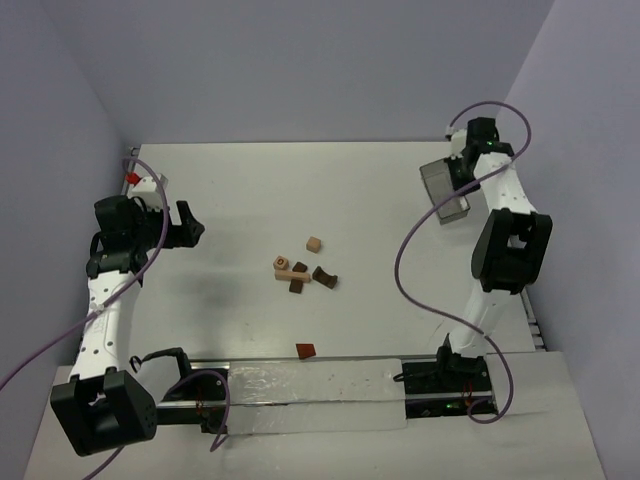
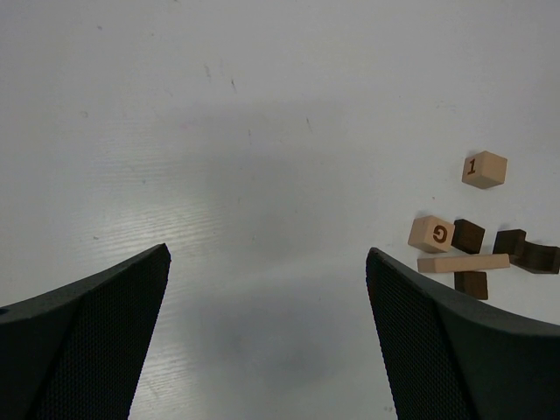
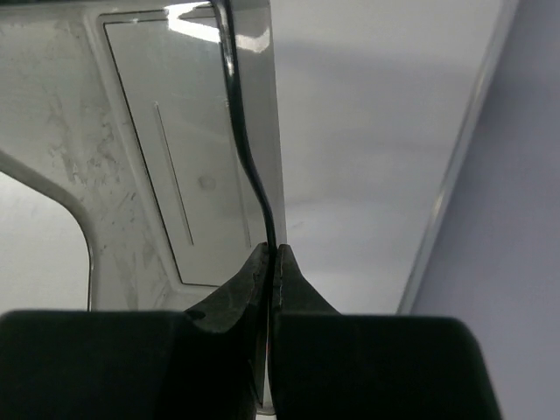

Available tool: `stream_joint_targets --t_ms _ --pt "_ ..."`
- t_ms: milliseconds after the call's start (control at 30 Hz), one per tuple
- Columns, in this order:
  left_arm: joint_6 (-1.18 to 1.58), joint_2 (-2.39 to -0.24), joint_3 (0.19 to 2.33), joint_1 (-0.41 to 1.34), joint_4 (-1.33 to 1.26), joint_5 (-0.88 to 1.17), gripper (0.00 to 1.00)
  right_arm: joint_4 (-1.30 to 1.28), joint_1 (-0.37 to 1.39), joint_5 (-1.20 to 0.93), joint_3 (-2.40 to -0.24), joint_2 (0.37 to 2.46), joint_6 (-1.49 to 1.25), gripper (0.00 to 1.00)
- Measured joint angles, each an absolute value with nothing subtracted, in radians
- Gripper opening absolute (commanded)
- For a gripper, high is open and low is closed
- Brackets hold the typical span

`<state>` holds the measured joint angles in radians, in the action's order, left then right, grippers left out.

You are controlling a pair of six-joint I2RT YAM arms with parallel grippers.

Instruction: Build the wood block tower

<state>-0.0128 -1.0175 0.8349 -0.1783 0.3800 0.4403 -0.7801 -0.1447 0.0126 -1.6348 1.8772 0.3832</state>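
No tower stands; the wooden blocks lie loose at the table's middle. They are a tan cube (image 1: 314, 244), a tan cube (image 1: 283, 264) beside a tan plank (image 1: 293, 275), dark brown pieces (image 1: 325, 277), and a reddish-brown block (image 1: 305, 350) nearer the front. The left wrist view shows the "1" cube (image 2: 484, 169), the "G" cube (image 2: 431, 234), the plank (image 2: 462, 262) and dark pieces (image 2: 525, 249). My left gripper (image 1: 190, 228) (image 2: 269, 254) is open and empty, left of the blocks. My right gripper (image 1: 462, 170) (image 3: 272, 249) is shut on the wall of the grey bin (image 3: 249, 149).
The grey translucent bin (image 1: 445, 190) is held up at the back right, near the right wall. A clear plastic sheet (image 1: 320, 392) lies along the front edge between the arm bases. Purple cables loop beside both arms.
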Motion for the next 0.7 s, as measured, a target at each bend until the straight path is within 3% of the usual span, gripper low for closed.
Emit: stream_joint_targets --t_ms 333,700 --pt "-0.013 -1.035 0.834 -0.177 0.366 0.447 0.99 -0.924 -0.307 -0.102 -2.186 2.314 0.416 0.0" --pt "-0.013 -1.062 0.834 -0.176 0.362 0.447 0.99 -0.956 -0.3 -0.145 -2.298 2.448 0.408 0.01"
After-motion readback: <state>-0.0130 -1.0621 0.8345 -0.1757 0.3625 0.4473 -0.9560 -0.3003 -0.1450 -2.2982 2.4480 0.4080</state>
